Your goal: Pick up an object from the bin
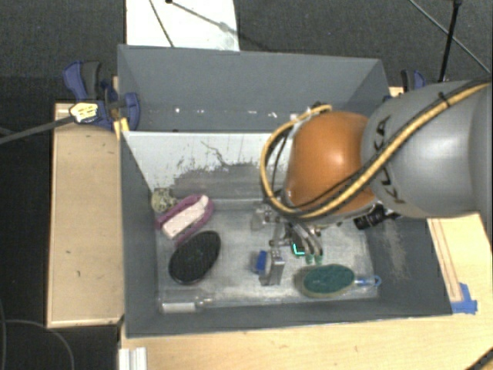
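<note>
In the bin (231,91), an oblong block (185,215) lies at the left, with an oval disc (194,257) just before it. The gripper (289,251) hangs right of centre. A small clip-like piece (260,262) lies just left of it, perhaps touching, and an oval brush (327,280) just before it.

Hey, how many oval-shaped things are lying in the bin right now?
2: a black oval at the bin's left, a green oval at its right, beside the tool. The arm may hide others.

Just beside the claw (289,254), a dark green oval pad (327,280) with a blue handle. A small blue piece (260,262) sits at its left. Farther left are a black oval (194,257) and a pink-and-white block (185,214). Grey bin (231,91), orange wrist cover (327,160).
</note>
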Robot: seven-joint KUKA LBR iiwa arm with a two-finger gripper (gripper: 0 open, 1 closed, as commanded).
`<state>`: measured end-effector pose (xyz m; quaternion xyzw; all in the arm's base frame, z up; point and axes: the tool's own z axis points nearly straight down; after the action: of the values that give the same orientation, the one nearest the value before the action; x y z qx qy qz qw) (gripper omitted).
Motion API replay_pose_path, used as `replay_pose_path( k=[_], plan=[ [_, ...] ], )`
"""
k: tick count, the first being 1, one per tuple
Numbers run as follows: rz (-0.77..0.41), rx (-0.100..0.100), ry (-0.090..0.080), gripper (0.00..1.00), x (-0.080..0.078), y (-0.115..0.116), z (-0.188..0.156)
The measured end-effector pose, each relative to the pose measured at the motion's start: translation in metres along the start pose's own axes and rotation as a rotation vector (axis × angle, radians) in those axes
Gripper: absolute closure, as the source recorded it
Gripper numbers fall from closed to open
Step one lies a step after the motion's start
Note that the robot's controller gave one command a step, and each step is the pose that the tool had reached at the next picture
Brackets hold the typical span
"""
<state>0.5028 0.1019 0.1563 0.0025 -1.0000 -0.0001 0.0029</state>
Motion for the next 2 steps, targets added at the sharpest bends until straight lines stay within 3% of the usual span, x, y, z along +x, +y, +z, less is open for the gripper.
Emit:
replay_pose_path(
  k=[1, 2],
  plan=[
    [-0.144, -0.003, -0.018, 0.0, -0.008, 0.119, 0.08],
    [-0.134, 0.003, -0.024, 0.0, 0.002, 0.138, 0.08]
  ],
)
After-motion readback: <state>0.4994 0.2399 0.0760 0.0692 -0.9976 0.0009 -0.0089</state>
